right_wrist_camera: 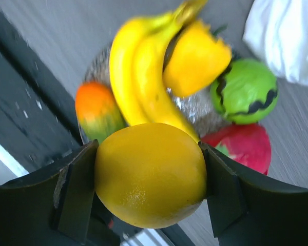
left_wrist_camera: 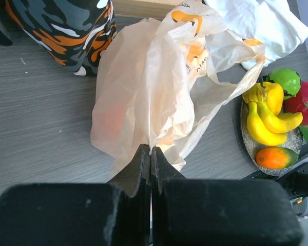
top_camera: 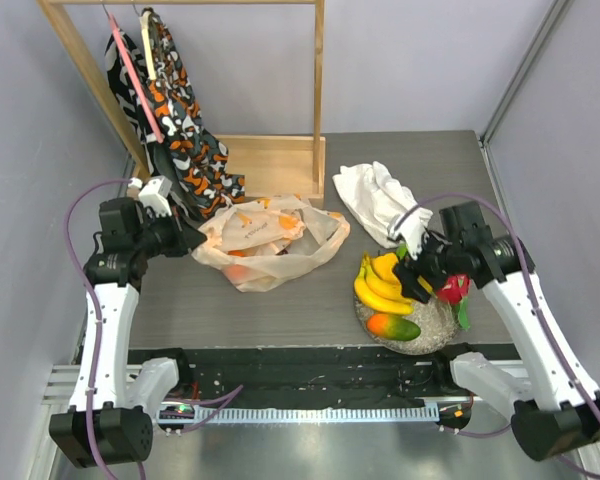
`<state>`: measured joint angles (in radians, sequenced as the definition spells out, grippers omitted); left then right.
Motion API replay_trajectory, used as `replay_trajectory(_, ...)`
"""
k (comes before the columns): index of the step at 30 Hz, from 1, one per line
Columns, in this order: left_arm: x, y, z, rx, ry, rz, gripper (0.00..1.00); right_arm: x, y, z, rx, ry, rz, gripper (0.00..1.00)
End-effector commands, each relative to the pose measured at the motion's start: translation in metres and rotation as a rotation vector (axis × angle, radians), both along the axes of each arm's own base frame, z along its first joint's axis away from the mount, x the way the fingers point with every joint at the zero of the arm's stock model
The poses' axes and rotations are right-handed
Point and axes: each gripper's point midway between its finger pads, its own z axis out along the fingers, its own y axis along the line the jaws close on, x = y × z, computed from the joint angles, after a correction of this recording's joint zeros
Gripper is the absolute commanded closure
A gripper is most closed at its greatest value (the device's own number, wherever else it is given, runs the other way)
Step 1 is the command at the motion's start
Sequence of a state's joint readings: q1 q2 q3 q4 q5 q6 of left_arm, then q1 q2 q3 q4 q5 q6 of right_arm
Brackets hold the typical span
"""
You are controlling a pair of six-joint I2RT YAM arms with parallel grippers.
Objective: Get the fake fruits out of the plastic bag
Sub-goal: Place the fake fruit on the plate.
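The pale peach plastic bag (top_camera: 270, 240) (left_wrist_camera: 143, 87) lies crumpled mid-table, with an orange shape (top_camera: 238, 272) glowing through its wall. My left gripper (top_camera: 195, 240) (left_wrist_camera: 151, 151) is shut on a fold at the bag's left edge. My right gripper (top_camera: 417, 274) (right_wrist_camera: 150, 174) is shut on a yellow round fruit (right_wrist_camera: 150, 205), holding it over a silvery plate (top_camera: 435, 330) (right_wrist_camera: 192, 107). On the plate lie a banana bunch (top_camera: 378, 290) (right_wrist_camera: 138, 77), a red-green mango (top_camera: 393, 326) (right_wrist_camera: 95, 110), a green lime (right_wrist_camera: 245, 91) (left_wrist_camera: 285, 81), a pink dragon fruit (right_wrist_camera: 241, 146) and another yellow fruit (right_wrist_camera: 195, 59).
A crumpled white cloth (top_camera: 380, 195) lies behind the plate. Orange-black-white patterned fabric (top_camera: 175, 120) hangs from a wooden rack (top_camera: 280, 165) at the back left, just behind the bag. A black strip (top_camera: 300, 365) runs along the table's near edge.
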<state>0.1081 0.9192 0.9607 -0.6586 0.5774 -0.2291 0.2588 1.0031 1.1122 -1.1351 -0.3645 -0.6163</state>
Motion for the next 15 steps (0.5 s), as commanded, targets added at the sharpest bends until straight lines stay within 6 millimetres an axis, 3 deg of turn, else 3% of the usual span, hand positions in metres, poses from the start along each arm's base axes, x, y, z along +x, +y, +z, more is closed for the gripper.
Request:
replay_trajectory(1,0.01,0.0,0.02,-0.003,-0.074,-0.011,1.0,-0.051,-0.042,-0.028,-0.228,0.039,0.201,0.63)
replay_trajectory(5,0.011,0.0,0.019,-0.001,-0.075,-0.012,1.0,-0.083,-0.062,-0.05,-0.333,0.103,0.362,0.62)
replay_trajectory(7,0.011,0.001,0.018,-0.001,-0.076,-0.009,1.0,-0.09,-0.068,-0.064,-0.366,0.123,0.404,0.6)
replay_trajectory(12,0.01,0.002,0.019,0.006,-0.081,-0.004,1.0,-0.084,-0.067,-0.088,-0.383,0.103,0.505,0.53)
replay_trajectory(15,0.007,0.001,0.021,0.012,-0.08,-0.009,1.0,-0.078,-0.073,-0.101,-0.427,0.09,0.533,0.43)
